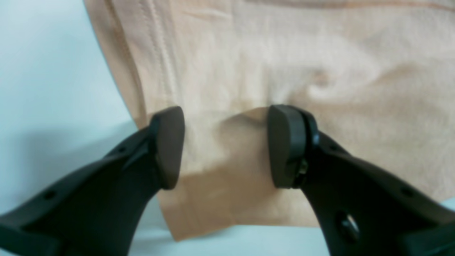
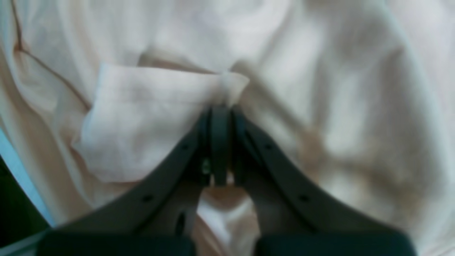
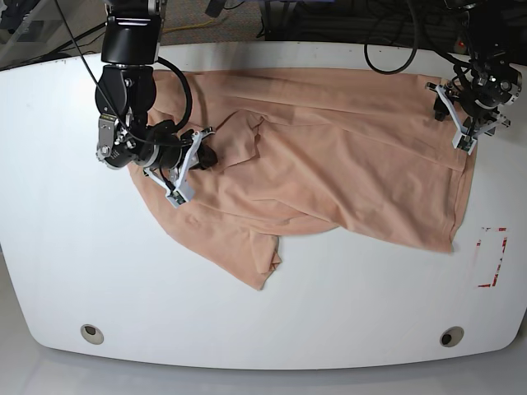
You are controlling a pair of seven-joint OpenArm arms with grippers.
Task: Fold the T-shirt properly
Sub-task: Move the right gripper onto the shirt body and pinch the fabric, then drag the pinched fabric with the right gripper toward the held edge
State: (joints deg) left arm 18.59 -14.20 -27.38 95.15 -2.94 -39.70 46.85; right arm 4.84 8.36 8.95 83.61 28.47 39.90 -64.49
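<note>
Pinching a T-shirt [image 2: 149, 117] fold, right gripper [image 2: 220, 110]; left gripper [image 1: 225, 145] spread over its hem.

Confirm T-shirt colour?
Plain peach, light salmon-orange T-shirt, no pattern. Shows best in the base view.

Black arms, white-framed claws, dark pads [image 1: 170, 145]

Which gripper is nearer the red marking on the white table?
Left. The left gripper hovers open at the peach T-shirt's edge, on the same side as the red marking; the right gripper pinches cloth across the white table.
</note>
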